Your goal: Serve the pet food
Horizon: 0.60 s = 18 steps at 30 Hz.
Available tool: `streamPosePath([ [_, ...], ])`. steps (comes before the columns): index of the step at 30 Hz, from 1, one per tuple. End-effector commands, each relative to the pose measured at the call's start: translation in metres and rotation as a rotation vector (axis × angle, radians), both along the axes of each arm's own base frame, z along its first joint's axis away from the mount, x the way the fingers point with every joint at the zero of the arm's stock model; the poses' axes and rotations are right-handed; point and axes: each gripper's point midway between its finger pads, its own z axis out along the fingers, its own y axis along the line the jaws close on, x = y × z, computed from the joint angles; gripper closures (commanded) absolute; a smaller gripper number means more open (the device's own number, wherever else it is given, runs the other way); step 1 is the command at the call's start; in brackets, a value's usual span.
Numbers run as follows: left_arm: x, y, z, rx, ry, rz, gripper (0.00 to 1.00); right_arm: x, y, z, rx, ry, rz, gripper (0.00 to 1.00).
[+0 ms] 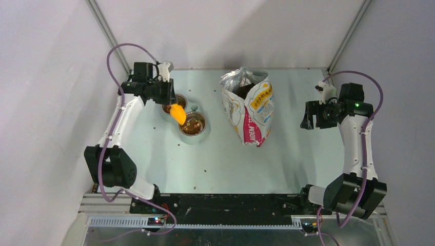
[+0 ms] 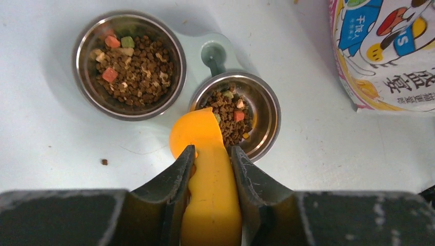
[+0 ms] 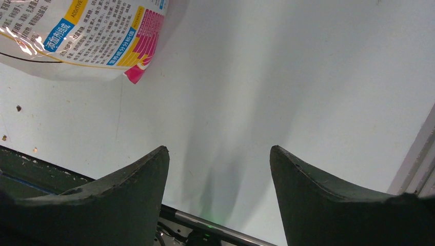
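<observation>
While the left hand clamps the handle of the orange scoop, whose long axis runs straight out from the fingers with its head over the near rim of one steel bowl, the pet food lies as loose pieces with no common direction in that bowl and in the second bowl beside it. The printed bag stands open-topped on the table between the bowls and the right hand, which hangs spread, gripping nothing.

pet food in bowls | bag right of bowls | scoop above bowls
</observation>
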Motion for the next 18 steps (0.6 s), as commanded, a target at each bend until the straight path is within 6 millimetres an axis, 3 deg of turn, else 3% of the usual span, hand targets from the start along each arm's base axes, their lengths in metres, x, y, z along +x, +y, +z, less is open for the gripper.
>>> streamPosePath([
  [1, 0.008, -0.003, 0.048, 0.025, -0.129, 0.000, 1.00, 0.005, 0.002, 0.011, 0.014, -0.055, -0.007, 0.25],
  [5, 0.007, 0.006, 0.041, 0.127, -0.149, 0.002, 1.00, 0.005, 0.004, 0.012, 0.023, -0.059, -0.008, 0.25],
  [18, 0.009, -0.030, 0.115, -0.014, -0.247, -0.079, 1.00, 0.003, 0.006, 0.014, 0.029, -0.062, -0.007, 0.25],
])
